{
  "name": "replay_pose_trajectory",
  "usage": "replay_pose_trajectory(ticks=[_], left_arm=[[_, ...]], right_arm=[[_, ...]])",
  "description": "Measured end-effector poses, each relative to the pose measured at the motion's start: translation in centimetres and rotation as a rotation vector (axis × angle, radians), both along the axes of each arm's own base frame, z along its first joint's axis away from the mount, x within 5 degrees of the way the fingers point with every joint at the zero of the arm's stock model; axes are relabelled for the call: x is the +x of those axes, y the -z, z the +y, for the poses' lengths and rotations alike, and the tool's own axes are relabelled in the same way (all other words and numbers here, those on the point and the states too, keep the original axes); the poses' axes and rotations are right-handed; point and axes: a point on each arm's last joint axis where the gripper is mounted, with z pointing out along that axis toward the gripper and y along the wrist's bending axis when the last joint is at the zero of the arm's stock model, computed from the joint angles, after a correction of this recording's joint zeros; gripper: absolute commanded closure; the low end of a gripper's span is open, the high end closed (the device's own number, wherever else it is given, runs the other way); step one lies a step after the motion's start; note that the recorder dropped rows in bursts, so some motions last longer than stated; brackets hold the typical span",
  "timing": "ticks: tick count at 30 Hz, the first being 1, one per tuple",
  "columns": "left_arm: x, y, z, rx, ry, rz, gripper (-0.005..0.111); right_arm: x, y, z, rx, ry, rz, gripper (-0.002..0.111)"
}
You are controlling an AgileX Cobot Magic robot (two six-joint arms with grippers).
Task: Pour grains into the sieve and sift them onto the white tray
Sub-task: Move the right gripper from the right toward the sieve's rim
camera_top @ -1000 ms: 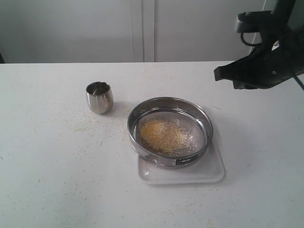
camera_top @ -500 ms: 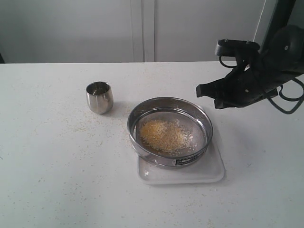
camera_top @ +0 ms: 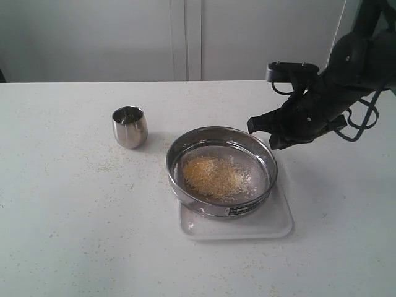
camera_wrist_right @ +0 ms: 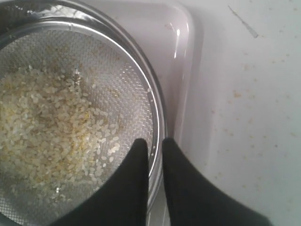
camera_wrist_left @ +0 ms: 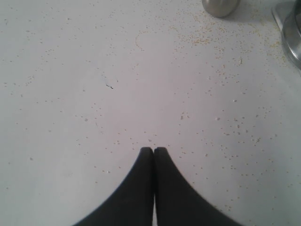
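The sieve sits on the white tray in the middle of the table, with a heap of yellow and whitish grains on its mesh. My right gripper hangs at the sieve's far right rim. In the right wrist view its jaws stand slightly open, one finger over the mesh and one outside, and the sieve's rim shows in the gap. Grains and the tray also show there. My left gripper is shut and holds nothing, over bare table.
A small steel cup stands upright to the left of the sieve, also seen as the cup in the left wrist view. Stray granules are scattered over the white table. A wall runs behind the table's far edge.
The right arm has come down and leftward from the upper right to the sieve's far right rim. Its jaws have parted a little. The left gripper, sieve and cup have not moved.
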Motion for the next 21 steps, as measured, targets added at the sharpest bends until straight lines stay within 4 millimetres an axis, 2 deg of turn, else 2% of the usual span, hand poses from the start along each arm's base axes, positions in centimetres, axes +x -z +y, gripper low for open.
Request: replay_pose_trajectory(ticks=[4, 13, 21], left_arm=[[0.0, 0.0, 0.0, 0.0, 0.0, 0.0, 0.107], [0.0, 0.0, 0.0, 0.0, 0.0, 0.0, 0.107], [0.0, 0.0, 0.0, 0.0, 0.0, 0.0, 0.107]], right_arm=[[0.3, 0.9, 0.1, -0.005, 0.001, 0.018, 0.08], [0.8, 2.1, 0.1, -0.01, 0.007, 0.023, 0.08], [1.2, 4.2, 0.3, -0.014, 0.015, 0.065, 0.08]])
